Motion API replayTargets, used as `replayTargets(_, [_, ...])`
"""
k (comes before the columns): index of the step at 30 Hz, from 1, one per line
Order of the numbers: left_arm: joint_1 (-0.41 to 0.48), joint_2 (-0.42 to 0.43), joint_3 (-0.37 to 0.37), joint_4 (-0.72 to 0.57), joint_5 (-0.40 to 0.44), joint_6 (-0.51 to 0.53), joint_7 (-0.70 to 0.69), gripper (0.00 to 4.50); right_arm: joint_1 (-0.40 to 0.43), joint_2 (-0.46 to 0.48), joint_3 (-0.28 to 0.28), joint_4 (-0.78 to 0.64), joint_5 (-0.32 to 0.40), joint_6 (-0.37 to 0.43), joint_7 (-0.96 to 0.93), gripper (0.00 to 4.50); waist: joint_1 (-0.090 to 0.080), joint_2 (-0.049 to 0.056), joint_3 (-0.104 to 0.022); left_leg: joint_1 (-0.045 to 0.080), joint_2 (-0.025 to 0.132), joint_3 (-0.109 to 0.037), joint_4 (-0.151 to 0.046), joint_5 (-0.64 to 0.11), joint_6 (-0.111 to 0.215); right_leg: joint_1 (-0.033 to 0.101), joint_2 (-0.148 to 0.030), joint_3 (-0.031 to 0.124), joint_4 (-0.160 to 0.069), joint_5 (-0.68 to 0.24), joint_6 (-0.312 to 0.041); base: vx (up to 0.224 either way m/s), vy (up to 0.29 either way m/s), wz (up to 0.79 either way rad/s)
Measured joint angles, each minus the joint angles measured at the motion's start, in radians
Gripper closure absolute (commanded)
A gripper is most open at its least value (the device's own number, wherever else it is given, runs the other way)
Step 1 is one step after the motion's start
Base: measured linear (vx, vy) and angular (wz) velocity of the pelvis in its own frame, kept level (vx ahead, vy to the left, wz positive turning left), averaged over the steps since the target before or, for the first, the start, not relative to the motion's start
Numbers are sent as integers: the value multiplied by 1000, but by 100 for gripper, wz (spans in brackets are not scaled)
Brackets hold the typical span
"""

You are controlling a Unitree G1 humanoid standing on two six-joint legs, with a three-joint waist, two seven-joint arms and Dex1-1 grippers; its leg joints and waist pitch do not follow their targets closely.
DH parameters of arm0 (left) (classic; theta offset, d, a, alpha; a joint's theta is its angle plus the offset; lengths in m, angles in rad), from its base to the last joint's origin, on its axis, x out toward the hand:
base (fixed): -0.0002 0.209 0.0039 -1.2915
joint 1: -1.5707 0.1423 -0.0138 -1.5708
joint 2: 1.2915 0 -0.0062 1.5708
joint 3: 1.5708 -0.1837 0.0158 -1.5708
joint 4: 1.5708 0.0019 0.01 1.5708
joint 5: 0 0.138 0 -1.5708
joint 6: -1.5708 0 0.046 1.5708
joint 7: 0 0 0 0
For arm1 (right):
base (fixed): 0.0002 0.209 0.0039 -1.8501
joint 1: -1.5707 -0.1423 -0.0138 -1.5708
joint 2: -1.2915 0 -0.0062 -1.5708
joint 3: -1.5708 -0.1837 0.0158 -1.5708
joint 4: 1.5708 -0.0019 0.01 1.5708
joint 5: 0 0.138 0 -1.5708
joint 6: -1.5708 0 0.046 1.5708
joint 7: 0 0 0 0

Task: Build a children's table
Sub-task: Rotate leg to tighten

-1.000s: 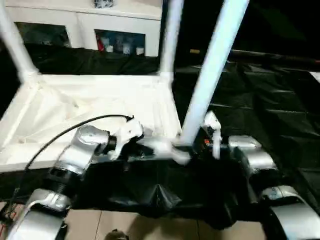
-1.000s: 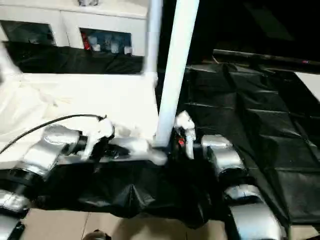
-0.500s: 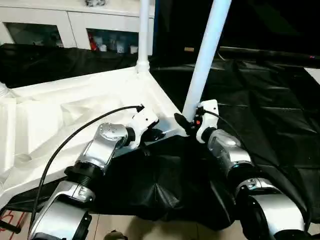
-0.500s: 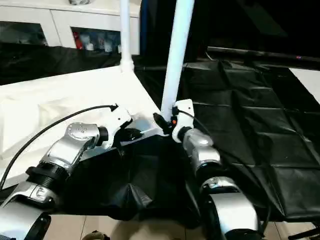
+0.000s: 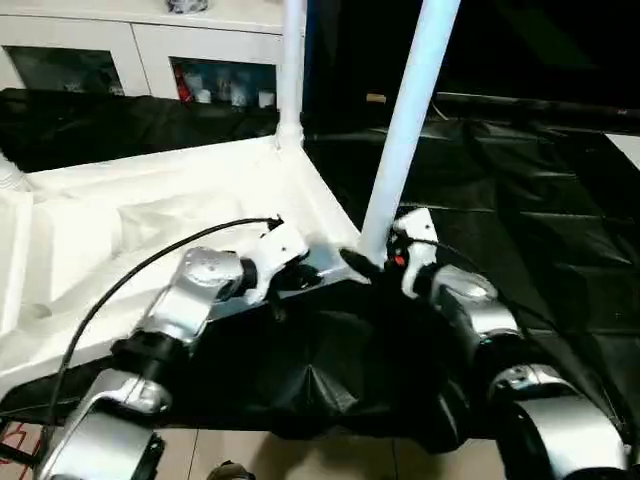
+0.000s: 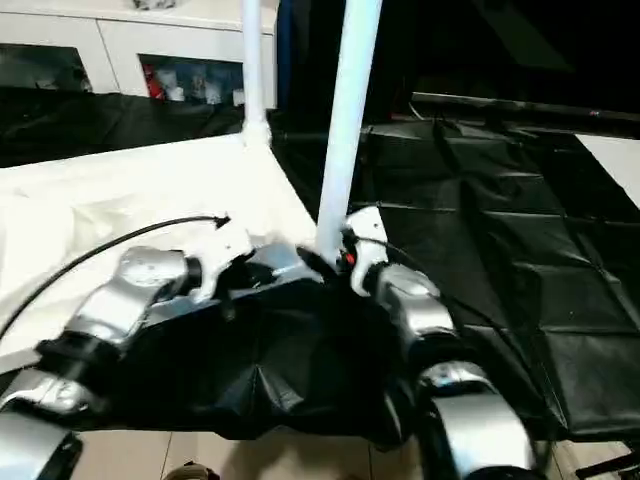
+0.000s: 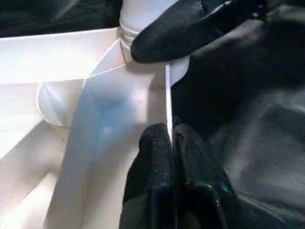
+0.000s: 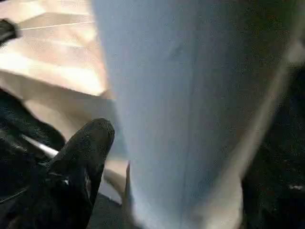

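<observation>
The children's table point(image 5: 150, 225) lies upside down on a black sheet point(image 5: 520, 210). A leg point(image 5: 405, 130) stands in its near corner. The left gripper point(image 7: 171, 157) pinches the table's edge, closed tight. The right gripper point(image 5: 368, 264) sits around the leg's bottom, its jaws apart. Next, I think, check the leg sits firm.

Both silver forearms reach forward and converge. The left gripper point(image 7: 172, 143) has its black fingers pressed together (tips touching). The right gripper point(image 5: 368, 262) has its fingers spread, one fingertip point(image 8: 93, 138) out to the side.
</observation>
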Motion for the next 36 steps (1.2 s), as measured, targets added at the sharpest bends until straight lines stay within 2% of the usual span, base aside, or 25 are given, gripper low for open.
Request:
replayTargets(11, [53,70,-1,-74,-52,-3,-142,450,38,-64,56,-64,9,17,293,64,7,1,0,0,0,0,0,0,0,0,0,0,0,0,0,0,0,0])
replayTargets(19, [57,83,-1,-80,-64,-3,-169,450,39,-66,57,-75,21,29,329,128,8,1,0,0,0,0,0,0,0,0,0,0,1,0,0,0,0,0])
replayTargets(22, [59,83,0,-81,-63,-3,-165,450,43,-61,52,-75,26,34,308,142,8,1,0,0,0,0,0,0,0,0,0,0,1,0,0,0,0,0])
replayTargets(24, [61,83,0,-82,-63,0,-159,450,51,-54,45,-81,29,37,296,168,8,1,0,0,0,0,0,0,0,0,0,0,1,0,0,0,0,0])
replayTargets(28, [69,82,0,-88,-61,6,-136,450,69,-35,31,-93,30,37,243,177,5,1,0,1,0,0,0,0,0,1,0,0,1,0,0,0,0,0])
replayTargets(36, [70,39,27,-96,-48,72,-4,450,102,77,-38,-116,36,-3,-79,178,-14,0,0,2,0,0,-1,0,0,0,0,1,2,0,0,0,0,0])
